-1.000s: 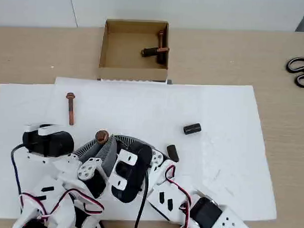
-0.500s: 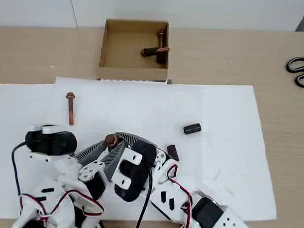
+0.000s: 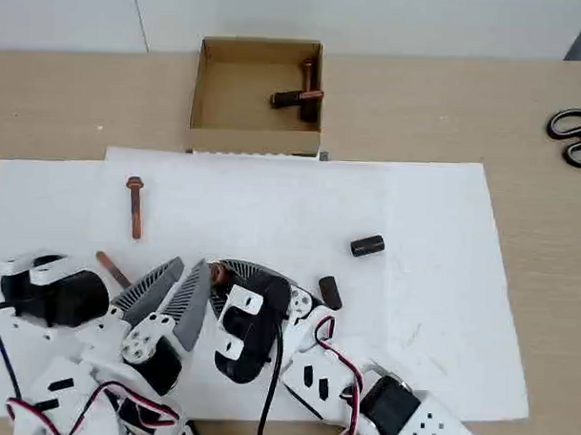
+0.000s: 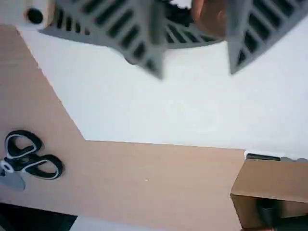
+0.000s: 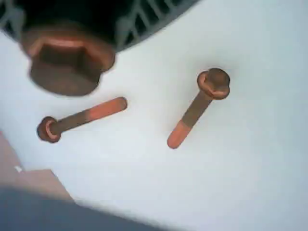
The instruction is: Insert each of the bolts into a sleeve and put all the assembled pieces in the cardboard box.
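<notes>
No text, label, number or sign can be read anywhere. The cardboard box (image 3: 237,101) has plain walls, and the paper sheet (image 3: 272,207) in front of it and the tabletop (image 3: 418,107) around it are blank.

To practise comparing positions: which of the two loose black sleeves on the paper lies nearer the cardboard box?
The sleeve lying alone on open paper; the other sleeve lies farther back, right beside the right arm.
</notes>
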Robot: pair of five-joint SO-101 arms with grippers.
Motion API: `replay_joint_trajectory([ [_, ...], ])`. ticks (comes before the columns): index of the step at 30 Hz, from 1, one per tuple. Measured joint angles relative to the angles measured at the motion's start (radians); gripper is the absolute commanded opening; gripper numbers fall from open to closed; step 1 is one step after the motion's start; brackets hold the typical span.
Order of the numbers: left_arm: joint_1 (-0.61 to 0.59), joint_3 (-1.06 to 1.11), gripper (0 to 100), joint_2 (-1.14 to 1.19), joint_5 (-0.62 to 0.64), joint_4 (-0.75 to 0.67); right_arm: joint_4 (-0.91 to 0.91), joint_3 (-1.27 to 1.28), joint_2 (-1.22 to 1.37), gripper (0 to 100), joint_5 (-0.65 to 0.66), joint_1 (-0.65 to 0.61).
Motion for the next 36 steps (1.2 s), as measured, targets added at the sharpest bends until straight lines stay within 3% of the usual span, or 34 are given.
replay_joint_trajectory([
  [5,-0.060,0.006,1,-0.002,-0.147,0.000,0.000,0.000,0.000,0.3,0.000,0.071],
  [12,-0.339,0.239,1,0.000,-0.419,0.000,0.000,0.003,0.000,0.3,-0.037,0.365],
  [20,-0.413,0.539,1,0.006,-0.451,-0.092,0.215,0.003,0.000,0.3,-0.270,0.655],
  [29,-0.413,0.678,1,0.008,-0.453,-0.176,0.259,-0.144,0.026,0.3,-0.359,0.651],
  [36,-0.416,0.678,1,0.008,-0.453,-0.183,0.259,-0.450,0.341,0.3,-0.368,0.624],
])
